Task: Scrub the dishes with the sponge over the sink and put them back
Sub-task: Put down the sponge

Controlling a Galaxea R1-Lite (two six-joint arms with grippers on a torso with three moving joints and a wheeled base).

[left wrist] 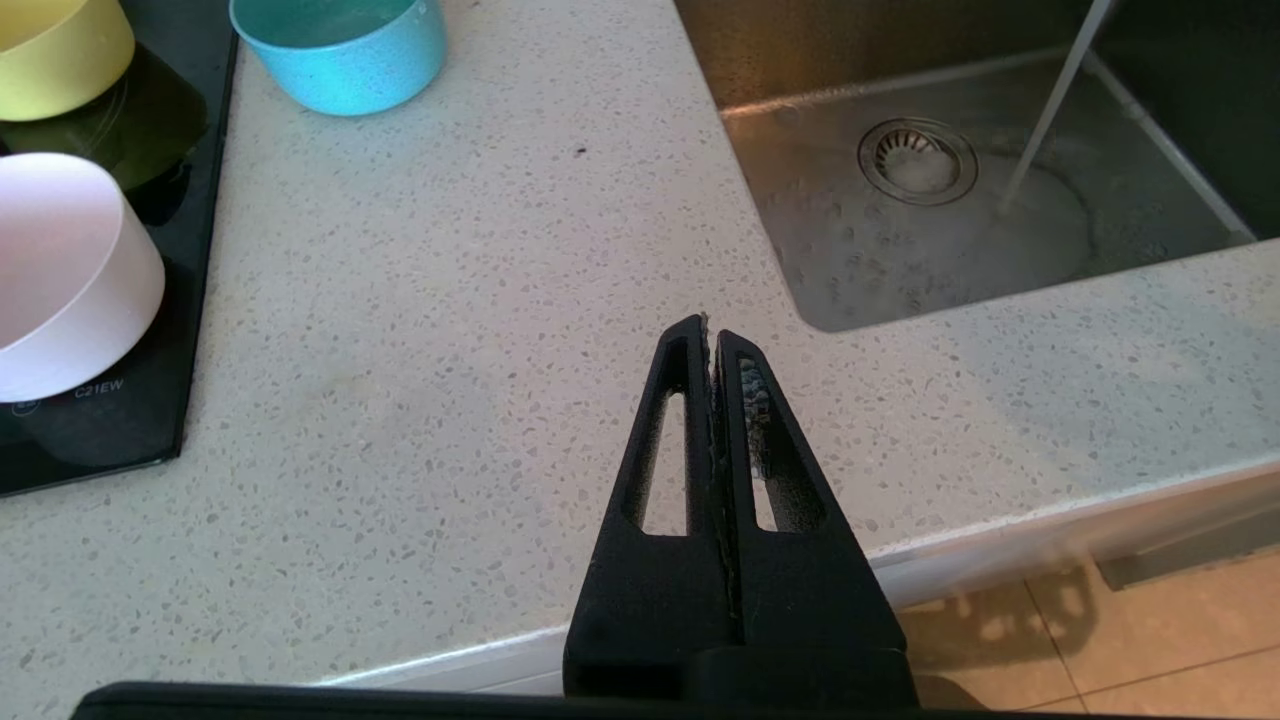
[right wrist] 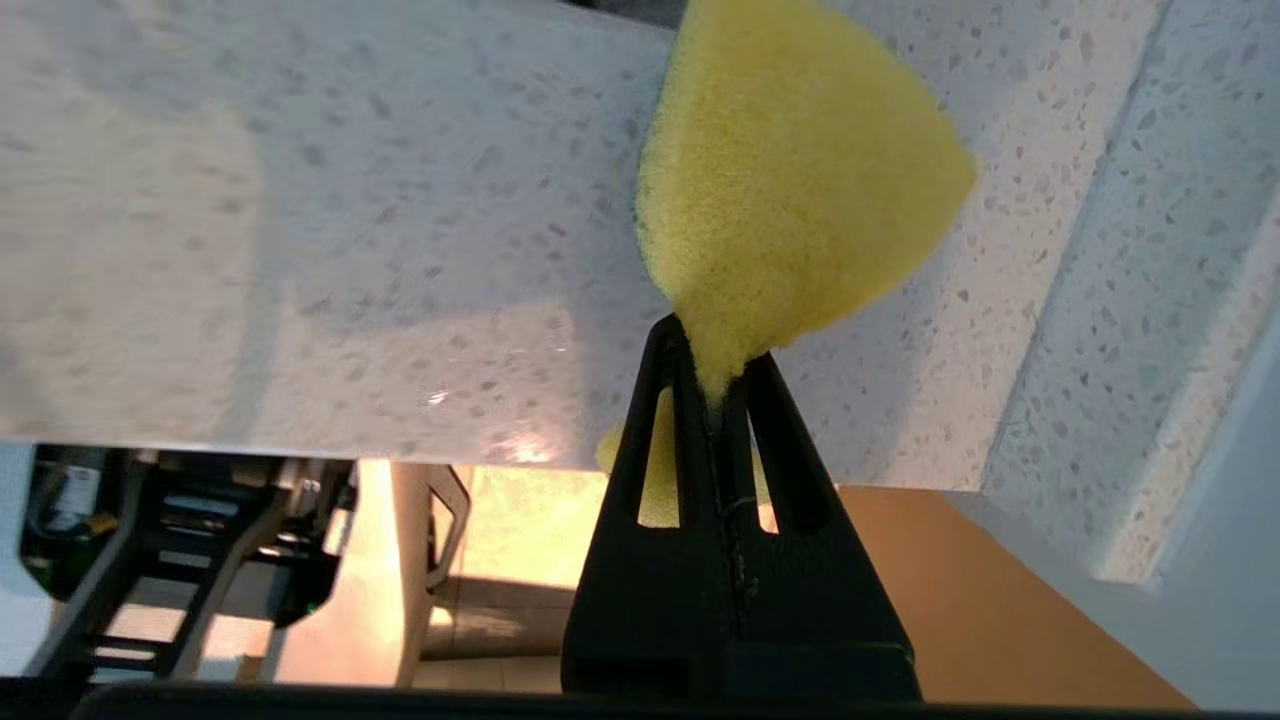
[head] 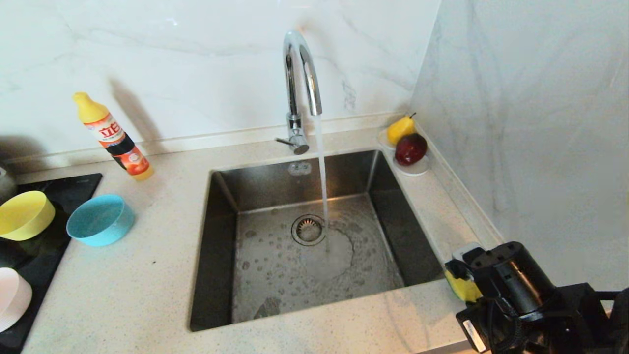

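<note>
My right gripper (right wrist: 715,365) is shut on the narrow end of the yellow sponge (right wrist: 790,180), above the counter at the sink's near right corner (head: 454,273). In the head view only a bit of the sponge (head: 464,290) shows beside the wrist. The steel sink (head: 216,255) has water running from its chrome tap (head: 300,73) onto the basin floor. The dishes stand at the left: a yellow bowl (head: 24,215), a light blue bowl (head: 100,220) and a pale pink bowl (head: 12,297). My left gripper (left wrist: 712,335) is shut and empty, over the counter's front edge, left of the sink.
A black cooktop (head: 73,184) lies under the yellow and pink bowls. A detergent bottle (head: 114,137) leans at the back left. A white saucer (head: 417,171) with a pear (head: 400,129) and a dark red apple (head: 411,148) sits at the back right corner, against the marble wall (head: 530,123).
</note>
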